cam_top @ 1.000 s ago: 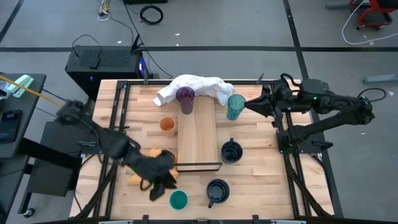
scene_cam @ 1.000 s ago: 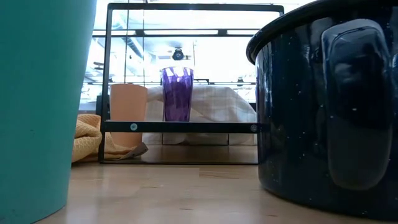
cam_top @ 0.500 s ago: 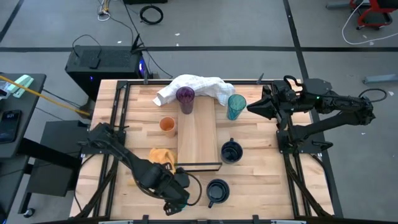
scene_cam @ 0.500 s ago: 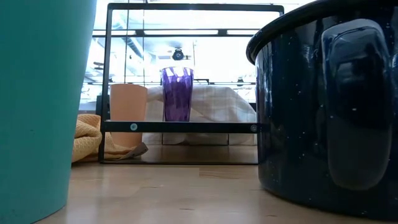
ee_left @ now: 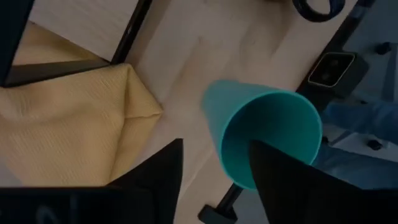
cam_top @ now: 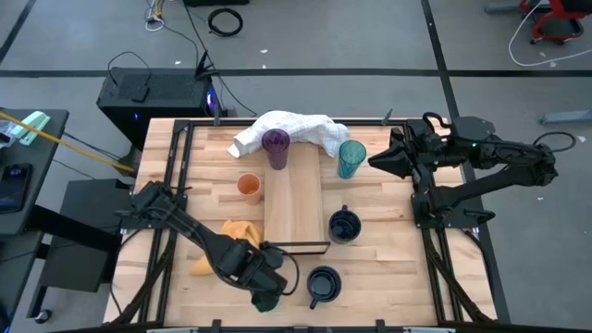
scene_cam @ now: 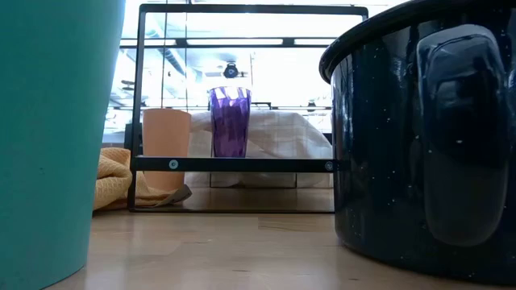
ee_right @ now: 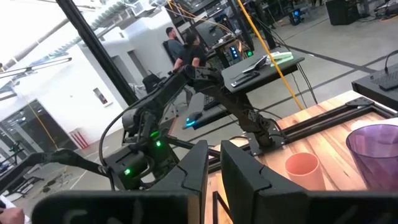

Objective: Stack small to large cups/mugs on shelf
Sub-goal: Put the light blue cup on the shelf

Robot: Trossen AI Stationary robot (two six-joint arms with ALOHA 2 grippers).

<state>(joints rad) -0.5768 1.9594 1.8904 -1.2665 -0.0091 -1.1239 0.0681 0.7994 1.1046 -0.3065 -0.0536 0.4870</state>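
The short teal cup (ee_left: 267,130) stands upright on the tabletop near the front edge. My left gripper (ee_left: 216,144) is open above it, pointing down, and hides most of it in the high view (cam_top: 265,294). One finger (ee_left: 283,177) shows over the cup's mouth and the other (ee_left: 155,171) outside its wall. The shelf (cam_top: 294,199) lies mid-table with the purple tumbler (cam_top: 275,143) on its far end. The orange cup (cam_top: 249,186), teal tumbler (cam_top: 350,157) and two navy mugs (cam_top: 344,225) (cam_top: 323,284) stand on the table. My right gripper (cam_top: 375,159) is shut beside the teal tumbler. My left gripper comes at the teal cup from above, its fingers on either side of the cup's wall at the rim (ee_left: 217,134). I cannot tell whether either finger touches it. The cup stands on the table.
A yellow cloth (cam_top: 231,236) lies left of the shelf's dark-rimmed near end (cam_top: 296,248). A white cloth (cam_top: 291,128) lies at the table's far edge. People in the room beyond and my own left arm show in the right wrist view (ee_right: 180,43).
My left gripper has come down and now stands over the short teal cup. The cup has stayed where it was.
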